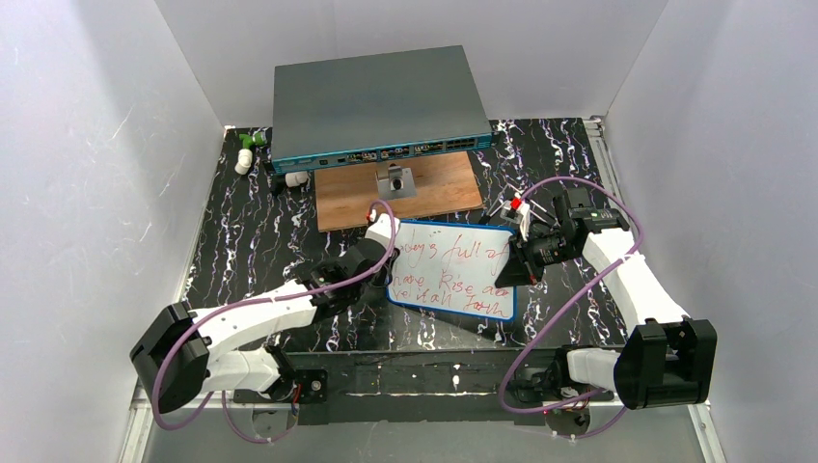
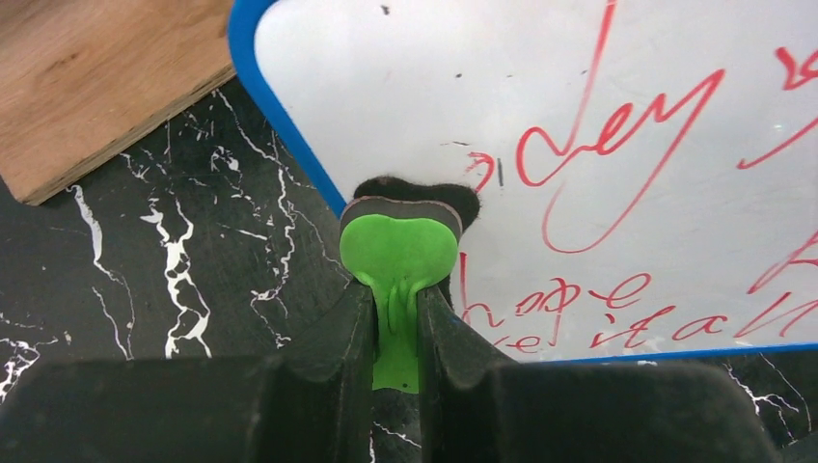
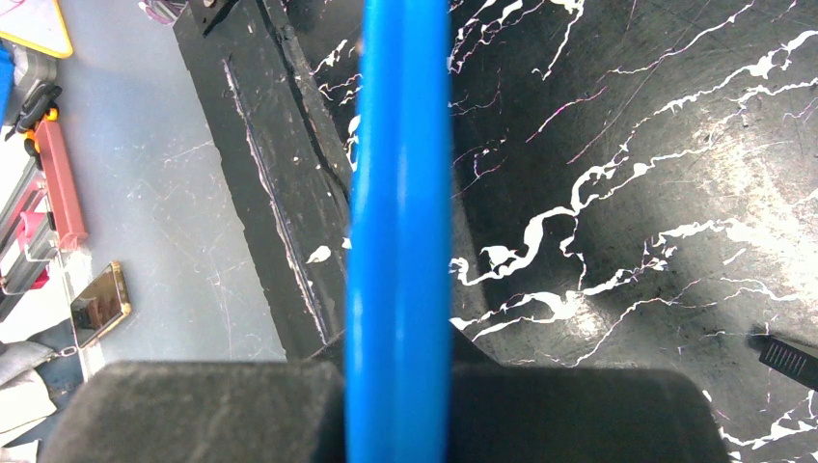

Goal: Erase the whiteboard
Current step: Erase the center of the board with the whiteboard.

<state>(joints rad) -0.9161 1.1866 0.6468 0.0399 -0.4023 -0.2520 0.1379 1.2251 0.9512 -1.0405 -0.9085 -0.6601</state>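
The whiteboard (image 1: 453, 275) is held up off the black marbled table, blue-framed and covered with red handwriting (image 2: 617, 135). My left gripper (image 1: 384, 231) is at its far left corner, shut on a green eraser (image 2: 400, 246). The eraser's black felt pad (image 2: 463, 198) rests on the board just inside the blue frame (image 2: 289, 135). My right gripper (image 1: 518, 262) is at the board's right edge. In the right wrist view the blue frame (image 3: 400, 193) runs straight between its jaws, and that gripper (image 3: 400, 352) is shut on it.
Behind the whiteboard a brown wooden board (image 1: 400, 193) carries a small metal bracket (image 1: 395, 181). A large grey-teal network switch (image 1: 376, 101) stands further back. Small green and white parts (image 1: 249, 149) lie back left, and a red-capped item (image 1: 518, 205) sits near my right gripper. White walls enclose the table.
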